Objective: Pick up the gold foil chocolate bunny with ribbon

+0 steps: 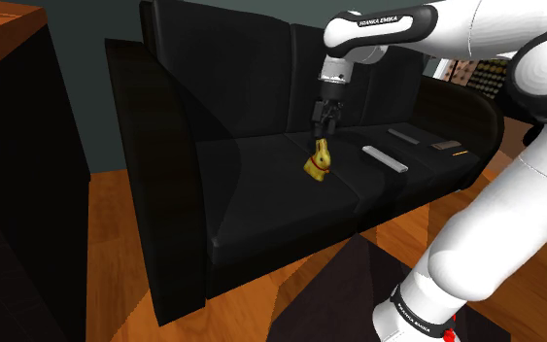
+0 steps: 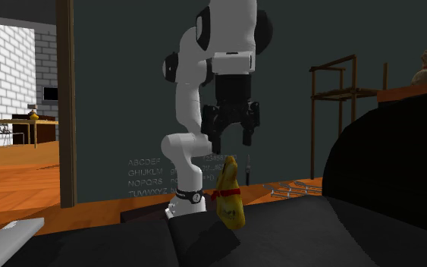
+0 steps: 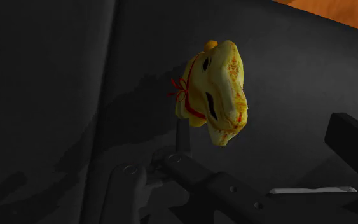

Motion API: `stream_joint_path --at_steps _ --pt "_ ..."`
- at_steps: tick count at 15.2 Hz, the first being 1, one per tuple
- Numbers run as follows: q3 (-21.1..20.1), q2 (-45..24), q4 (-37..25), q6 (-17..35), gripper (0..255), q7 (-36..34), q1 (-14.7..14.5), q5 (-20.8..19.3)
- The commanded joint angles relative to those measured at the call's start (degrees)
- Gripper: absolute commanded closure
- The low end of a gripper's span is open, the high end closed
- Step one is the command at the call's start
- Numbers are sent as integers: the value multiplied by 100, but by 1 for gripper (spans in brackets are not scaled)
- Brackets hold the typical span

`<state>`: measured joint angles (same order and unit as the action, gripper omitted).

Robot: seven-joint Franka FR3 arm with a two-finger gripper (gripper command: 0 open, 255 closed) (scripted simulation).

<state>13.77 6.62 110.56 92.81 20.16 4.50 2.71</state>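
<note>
On a black sofa (image 1: pixel 261 185), my pincer (image 1: pixel 327 122) hangs straight above the gold bunny (image 1: pixel 319 160), its two black fingers (image 2: pixel 248 129) parted and clasping nothing. The second exterior view shows the fingertips stopping just short of the bunny's ears, so I am near it but not touching it. The bunny stands on the seat cushion, well clear of the backrest, its red ribbon (image 3: pixel 182 89) tied round the neck and its foil yellow-gold with reddish marks. A flat grey bar (image 1: pixel 385 158), likely a remote, lies on the seat near it on the shoulder view's right, and a darker bar (image 1: pixel 404 135) lies farther off toward the sofa's far arm; neither looks to be in the way of a descent from above. By my reckoning the approach is done and the line-up looks sound, with the bunny's head sitting below the gap between my fingers. Everything that counts is left: lowering until the fingers pass either side of the body, closing on it, and lifting it clear of the cushion. The bunny looks narrow and smooth-sided, so I judge that a grip on the body around the ribbon would be safer than one on the ears alone
</note>
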Motion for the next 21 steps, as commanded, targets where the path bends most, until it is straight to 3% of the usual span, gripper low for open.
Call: stream_joint_path --at_steps 1,9,10,21 --pt "64 -226 -111 72 0 89 38 84" --pt "68 -287 329 570 0 133 42 101" --pt "74 -285 334 572 255 145 48 98" --pt "66 -262 202 419 255 119 41 94"
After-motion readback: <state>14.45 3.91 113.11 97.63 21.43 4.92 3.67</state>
